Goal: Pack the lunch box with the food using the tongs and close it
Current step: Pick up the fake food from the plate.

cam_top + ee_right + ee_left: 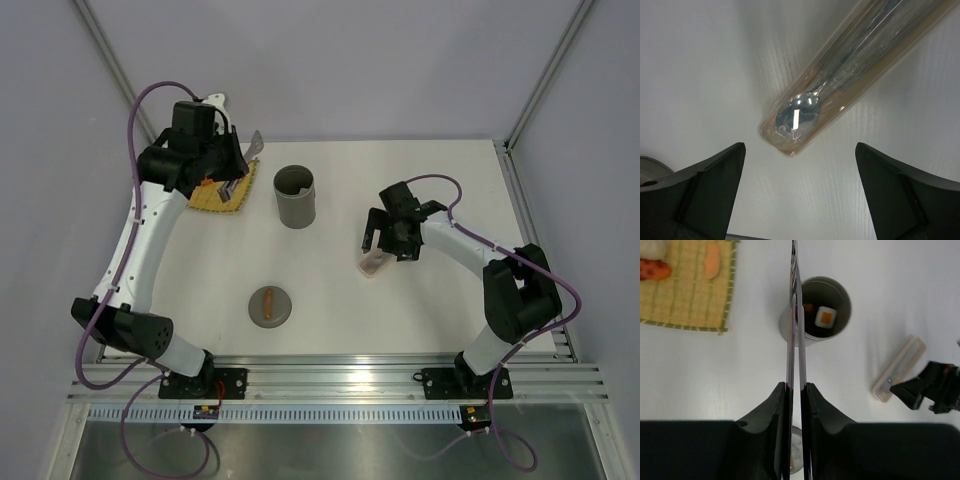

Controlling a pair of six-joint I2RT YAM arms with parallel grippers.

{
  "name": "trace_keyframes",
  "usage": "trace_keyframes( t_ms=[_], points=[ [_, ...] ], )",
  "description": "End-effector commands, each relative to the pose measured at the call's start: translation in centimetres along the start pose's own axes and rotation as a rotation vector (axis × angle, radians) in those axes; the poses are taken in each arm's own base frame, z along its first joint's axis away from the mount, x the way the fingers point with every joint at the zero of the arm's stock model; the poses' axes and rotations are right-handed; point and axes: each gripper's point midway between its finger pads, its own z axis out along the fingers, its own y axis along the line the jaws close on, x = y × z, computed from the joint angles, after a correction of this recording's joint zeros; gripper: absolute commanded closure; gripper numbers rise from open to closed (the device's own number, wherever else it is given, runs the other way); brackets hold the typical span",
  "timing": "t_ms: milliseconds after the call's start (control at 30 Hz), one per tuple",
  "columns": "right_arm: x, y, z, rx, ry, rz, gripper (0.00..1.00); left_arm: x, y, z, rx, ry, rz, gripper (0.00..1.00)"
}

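My left gripper is shut on the tongs, whose two slim silver arms run up the left wrist view almost together, with nothing showing between them. They pass over the left rim of the grey lunch box, which stands upright and open with a white-and-orange piece and an orange piece inside. More food lies on the yellow mat: an orange piece, a red one and a white one. From above, the left gripper hangs over the mat, left of the lunch box. My right gripper is open close to the cutlery case.
A pale cutlery case with a spoon inside lies just ahead of the right gripper; it is also in the left wrist view. The round grey lid with a brown handle rests at front centre. Frame posts stand at the back corners.
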Motion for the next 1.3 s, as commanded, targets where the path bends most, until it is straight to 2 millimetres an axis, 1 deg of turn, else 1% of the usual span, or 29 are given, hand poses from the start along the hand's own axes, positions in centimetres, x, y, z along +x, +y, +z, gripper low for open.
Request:
trace_keyframes(
  t_ms=[0, 33, 67, 100, 167, 200, 267, 300, 367, 400, 433, 500, 633, 700, 733, 800, 833, 867, 967, 1000, 1167, 1267],
  points=[
    [-0.7, 0.7, -0.9, -0.021, -0.042, -0.003, 0.00, -1.1, 5.0, 1.3, -0.143, -0.010, -0.041, 0.77],
    [-0.7, 0.8, -0.9, -0.023, -0.040, -0.007, 0.00, -0.9, 5.9, 1.9, -0.178, 0.000, -0.042, 0.76],
    [-0.7, 0.9, -0.9, -0.028, -0.038, -0.007, 0.01, -0.3, 6.9, 3.3, -0.213, 0.036, -0.042, 0.76],
    [-0.6, 0.8, -0.8, -0.026, -0.033, -0.009, 0.01, -0.3, 7.8, 3.7, -0.243, 0.043, -0.049, 0.76],
    [-0.7, 1.0, -0.8, -0.032, -0.032, -0.015, 0.00, -0.2, 8.7, 5.0, -0.270, 0.052, -0.053, 0.76],
    [-0.8, 1.1, -0.7, -0.031, -0.030, -0.016, 0.01, 0.0, 9.3, 6.0, -0.288, 0.065, -0.054, 0.76],
    [-0.8, 1.2, -0.8, -0.034, -0.030, -0.023, 0.00, -0.3, 10.1, 7.0, -0.319, 0.064, -0.056, 0.75],
    [-0.8, 1.1, -0.7, -0.032, -0.028, -0.022, 0.01, 0.2, 10.7, 8.1, -0.337, 0.088, -0.057, 0.74],
    [-0.8, 1.3, -0.7, -0.039, -0.025, -0.026, 0.01, 0.3, 11.4, 9.2, -0.357, 0.105, -0.059, 0.69],
    [-0.8, 1.3, -0.7, -0.040, -0.022, -0.028, 0.01, -0.1, 11.5, 9.4, -0.370, 0.100, -0.059, 0.68],
    [-0.8, 1.4, -0.6, -0.042, -0.020, -0.031, 0.00, 0.4, 12.0, 10.4, -0.387, 0.121, -0.057, 0.66],
    [-0.7, 1.4, -0.6, -0.042, -0.015, -0.036, 0.01, 0.0, 12.4, 11.0, -0.401, 0.111, -0.050, 0.62],
    [-0.6, 1.3, -0.5, -0.040, -0.007, -0.044, 0.00, -0.2, 13.4, 13.3, -0.411, 0.101, -0.032, 0.62],
    [-0.4, 1.3, -0.4, -0.039, 0.001, -0.052, 0.01, -0.6, 13.4, 13.7, -0.403, 0.097, -0.025, 0.60],
    [-0.5, 1.3, -0.5, -0.038, 0.001, -0.055, 0.00, -1.2, 13.3, 13.8, -0.401, 0.083, -0.020, 0.59],
    [-0.4, 1.3, -0.4, -0.036, 0.007, -0.058, 0.01, -1.2, 13.7, 14.4, -0.410, 0.091, -0.008, 0.54],
    [-0.5, 1.3, -0.4, -0.038, 0.007, -0.058, 0.01, -1.7, 13.8, 14.5, -0.413, 0.085, -0.007, 0.54],
    [-0.4, 1.3, -0.3, -0.036, 0.011, -0.062, 0.01, -1.4, 14.0, 15.2, -0.414, 0.103, 0.000, 0.53],
    [-0.4, 1.3, -0.3, -0.037, 0.015, -0.062, 0.00, -1.4, 14.3, 15.9, -0.403, 0.117, 0.002, 0.52],
    [-0.5, 1.4, -0.3, -0.040, 0.012, -0.063, 0.01, -1.2, 14.3, 16.4, -0.398, 0.126, 0.003, 0.52],
    [-0.6, 1.5, -0.2, -0.037, 0.011, -0.064, 0.00, -0.6, 14.4, 17.5, -0.379, 0.142, 0.007, 0.51],
    [-0.4, 1.3, 0.1, -0.031, 0.017, -0.062, 0.00, 0.1, 14.7, 18.3, -0.376, 0.164, 0.006, 0.51]
  ],
)
